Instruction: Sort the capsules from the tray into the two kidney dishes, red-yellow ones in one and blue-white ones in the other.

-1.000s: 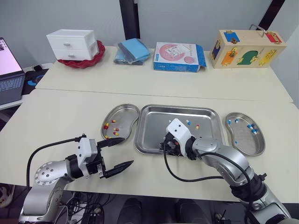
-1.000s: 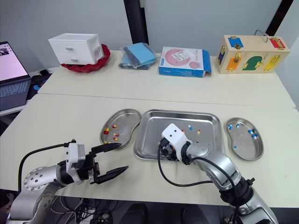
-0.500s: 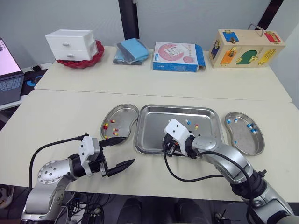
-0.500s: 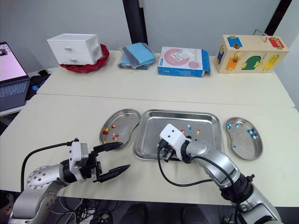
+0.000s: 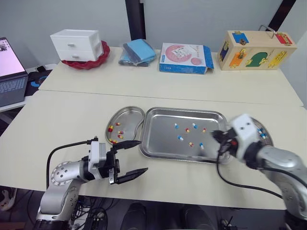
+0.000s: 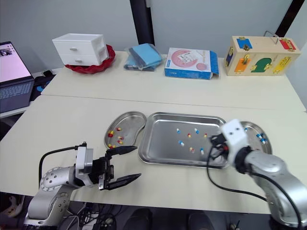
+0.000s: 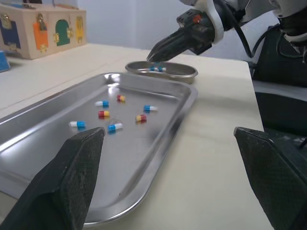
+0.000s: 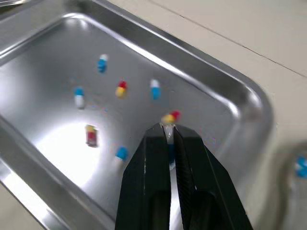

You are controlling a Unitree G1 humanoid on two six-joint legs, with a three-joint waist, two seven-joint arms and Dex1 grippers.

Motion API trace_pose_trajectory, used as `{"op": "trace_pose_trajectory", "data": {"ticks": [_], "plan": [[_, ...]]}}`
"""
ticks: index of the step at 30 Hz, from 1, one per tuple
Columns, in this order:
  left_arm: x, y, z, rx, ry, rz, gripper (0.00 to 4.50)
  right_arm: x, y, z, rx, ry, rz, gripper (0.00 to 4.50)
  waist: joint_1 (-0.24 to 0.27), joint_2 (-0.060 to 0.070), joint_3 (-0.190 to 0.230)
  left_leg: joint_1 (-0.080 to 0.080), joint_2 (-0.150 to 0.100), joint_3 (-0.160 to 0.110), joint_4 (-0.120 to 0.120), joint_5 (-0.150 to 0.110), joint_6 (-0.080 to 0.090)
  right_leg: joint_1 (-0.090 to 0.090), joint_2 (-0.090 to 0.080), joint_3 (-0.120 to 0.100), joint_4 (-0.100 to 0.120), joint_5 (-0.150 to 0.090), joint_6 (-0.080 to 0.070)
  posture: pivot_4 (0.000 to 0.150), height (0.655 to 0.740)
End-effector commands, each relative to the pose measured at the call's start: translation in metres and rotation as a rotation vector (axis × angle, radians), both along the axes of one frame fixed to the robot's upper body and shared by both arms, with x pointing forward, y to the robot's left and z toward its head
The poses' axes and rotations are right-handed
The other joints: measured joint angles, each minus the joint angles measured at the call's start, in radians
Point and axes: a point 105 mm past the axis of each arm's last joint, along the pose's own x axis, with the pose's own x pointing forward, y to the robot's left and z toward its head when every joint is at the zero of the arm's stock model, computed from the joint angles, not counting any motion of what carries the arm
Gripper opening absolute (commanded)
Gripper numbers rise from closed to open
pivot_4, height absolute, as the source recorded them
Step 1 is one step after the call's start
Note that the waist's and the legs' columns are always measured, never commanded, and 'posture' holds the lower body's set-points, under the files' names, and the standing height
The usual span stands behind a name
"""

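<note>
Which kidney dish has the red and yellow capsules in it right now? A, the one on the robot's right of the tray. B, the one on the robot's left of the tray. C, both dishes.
B: the left kidney dish holds red-yellow capsules, while the right kidney dish holds blue-white capsules.

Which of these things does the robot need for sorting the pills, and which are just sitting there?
For the job: rectangular steel tray, small two-coloured capsules, left steel kidney dish, right steel kidney dish.

Just lying about: white plastic drawer box, red bowl, blue folded packs, pink-and-blue cardboard box, wooden latch box, open laptop.
</note>
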Motion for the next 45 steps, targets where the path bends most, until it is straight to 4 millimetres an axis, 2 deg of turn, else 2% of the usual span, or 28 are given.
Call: {"op": "trace_pose_trajectory", "data": {"ticks": [1,6,12,14,20,25,28,30,33,35,41,45], "plan": [[-0.002,-0.002,0.005,-0.028,-0.025,-0.022,4.5,-0.007,-0.028,0.017,0.012,-0.073,-0.099,0.01,-0.002,0.0,0.0,0.0,0.0,0.0,0.0,0.0,0.0,0.0,0.0,0.0,0.0,0.0,0.0,0.15,0.7312],[0.0,-0.003,0.006,-0.034,-0.028,-0.025,4.5,-0.01,-0.064,0.01,-0.006,-0.058,-0.244,0.01,-0.002,0.0,0.0,0.001,0.0,0.001,0.0,0.0,0.0,0.0,0.0,0.001,0.001,0.0,0.0,0.15,0.7312],[0.001,-0.004,0.007,-0.04,-0.029,-0.026,4.5,-0.007,-0.084,0.006,-0.018,-0.082,-0.351,0.01,-0.002,0.0,0.0,0.001,0.0,0.001,0.0,0.0,0.0,0.0,0.0,0.001,0.0,0.0,0.0,0.15,0.7312],[0.0,-0.004,0.008,-0.044,-0.031,-0.025,4.5,-0.006,-0.085,0.008,-0.028,-0.102,-0.357,0.64,-0.001,0.0,0.0,0.001,0.0,0.001,0.0,0.0,0.0,0.0,0.0,0.001,0.0,0.0,0.0,0.15,0.7312],[-0.001,-0.003,0.01,-0.054,-0.034,-0.01,4.5,-0.005,-0.088,0.011,-0.03,-0.121,-0.367,1.97,-0.002,0.0,0.0,0.0,0.0,0.001,0.0,0.0,0.0,0.0,0.0,0.001,0.0,0.0,0.0,0.15,0.7312],[0.0,0.0,0.012,-0.058,-0.033,0.027,4.5,-0.006,-0.088,0.013,-0.045,-0.134,-0.352,3.43,-0.001,0.0,0.0,0.0,0.0,0.001,0.0,0.0,0.0,0.0,0.0,0.001,0.0,0.0,0.0,0.15,0.7312],[0.003,0.007,0.014,-0.044,-0.018,0.098,4.5,-0.011,-0.08,0.013,-0.062,-0.143,-0.277,4.44,-0.001,0.0,0.0,0.0,0.0,0.001,0.0,0.0,0.0,0.0,0.0,0.001,0.0,0.0,0.0,0.15,0.7312],[0.005,0.014,0.012,-0.003,0.009,0.168,4.5,-0.015,-0.075,0.013,-0.071,-0.155,-0.235,4.48,-0.001,0.0,0.0,0.0,0.0,0.001,0.0,0.0,0.0,0.001,0.0,0.001,0.0,0.0,0.0,0.15,0.7312],[0.009,0.035,-0.005,0.159,0.105,0.324,4.5,-0.025,-0.07,0.01,-0.12,-0.185,-0.157,4.48,-0.001,0.0,0.0,0.001,0.0,0.001,0.0,0.0,0.0,0.001,0.0,0.001,0.0,0.0,0.0,0.15,0.7312],[0.01,0.049,-0.007,0.208,0.128,0.398,4.5,-0.033,-0.067,0.007,-0.138,-0.193,-0.105,4.48,-0.001,0.0,0.0,0.001,0.0,0.001,0.0,0.0,0.0,0.001,0.0,0.001,0.0,0.0,0.0,0.15,0.7312],[0.004,0.105,-0.016,0.304,0.222,0.604,4.5,-0.07,-0.063,-0.012,-0.18,-0.162,0.095,4.48,-0.001,0.0,0.0,0.001,0.0,0.001,0.0,0.0,0.0,0.001,0.0,0.001,0.0,0.0,0.0,0.15,0.7312],[-0.006,0.14,-0.025,0.313,0.311,0.703,4.5,-0.099,-0.07,-0.031,-0.155,-0.027,0.201,4.48,-0.001,0.0,0.0,0.002,0.0,0.001,0.0,0.0,0.0,0.002,0.0,0.001,-0.001,0.0,0.0,0.15,0.7312]]}}
